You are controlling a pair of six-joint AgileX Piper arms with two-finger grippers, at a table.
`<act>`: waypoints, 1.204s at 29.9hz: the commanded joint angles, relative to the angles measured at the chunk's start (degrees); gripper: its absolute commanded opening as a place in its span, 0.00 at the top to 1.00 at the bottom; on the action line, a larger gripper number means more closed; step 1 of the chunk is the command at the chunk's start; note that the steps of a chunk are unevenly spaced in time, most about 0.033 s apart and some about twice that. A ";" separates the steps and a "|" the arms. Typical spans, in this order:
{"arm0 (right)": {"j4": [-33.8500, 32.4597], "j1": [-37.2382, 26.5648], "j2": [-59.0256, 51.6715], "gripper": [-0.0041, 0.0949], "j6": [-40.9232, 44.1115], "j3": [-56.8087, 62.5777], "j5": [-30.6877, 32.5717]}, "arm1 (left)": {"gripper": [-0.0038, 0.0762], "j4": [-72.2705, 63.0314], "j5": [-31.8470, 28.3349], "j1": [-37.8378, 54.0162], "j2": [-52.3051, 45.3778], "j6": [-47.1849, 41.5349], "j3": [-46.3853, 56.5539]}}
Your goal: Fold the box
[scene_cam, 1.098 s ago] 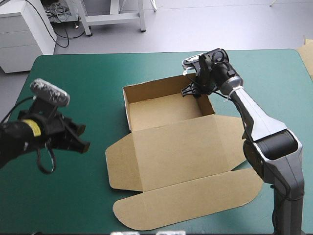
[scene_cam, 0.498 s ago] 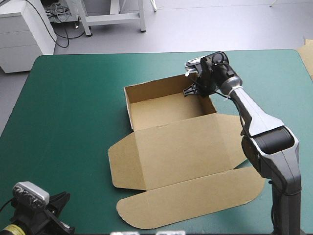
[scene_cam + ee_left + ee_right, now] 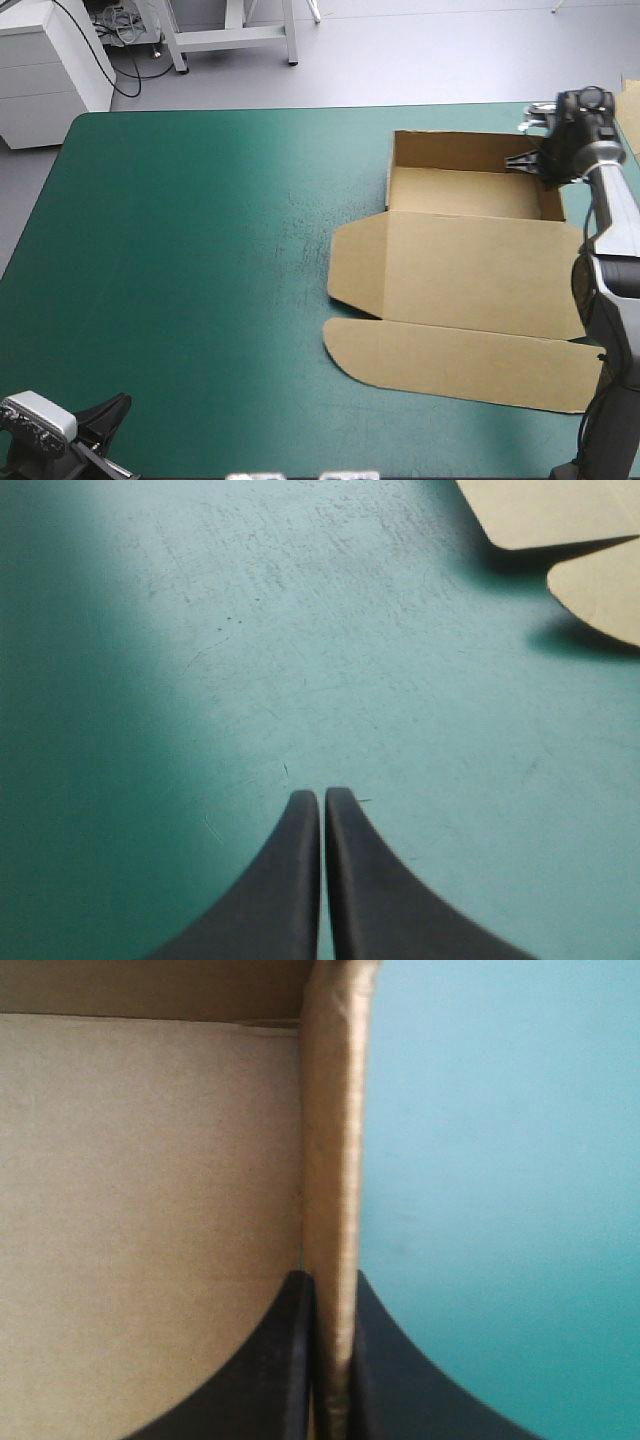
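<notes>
The brown box (image 3: 470, 270) lies at the table's right side as an open tray with its lid and front flap (image 3: 460, 355) flat toward the near edge. My right gripper (image 3: 532, 163) is at the tray's far right corner, shut on the right wall. In the right wrist view the gripper (image 3: 335, 1295) pinches that upright wall (image 3: 335, 1150), with the tray floor (image 3: 150, 1210) to one side and the cover on the other. My left gripper (image 3: 110, 412) is low at the near left corner, far from the box. In its own view it (image 3: 322, 798) is shut on nothing, with two rounded flap ends (image 3: 560, 510) ahead.
The teal-green cover (image 3: 200, 250) lies bare across the left and middle of the table. A pale edge of more board (image 3: 630, 110) shows at the table's far right edge, just behind the right gripper.
The right gripper has dragged the box from the table's middle to the right side and turned it square. The left arm dropped from the left side to the near left corner.
</notes>
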 commanded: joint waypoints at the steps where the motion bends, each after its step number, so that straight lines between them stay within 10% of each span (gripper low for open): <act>1: -3.92 -9.12 -3.38 0.98 -0.54 -1.74 1.16 | 0.96 0.00 -3.91 0.02 1.04 -0.55 -1.26; 18: -1.17 -22.80 -3.38 0.96 0.33 -1.74 0.88 | 0.96 0.00 0.59 0.02 1.04 -0.86 0.32; 27: -1.97 -22.80 -5.29 0.43 -0.73 -1.87 1.15 | 0.96 0.00 0.59 0.02 1.04 -0.86 0.32; 36: 1.87 -22.27 -12.35 0.40 -1.59 -2.88 1.15 | 0.96 0.00 0.59 0.02 1.04 -0.86 0.32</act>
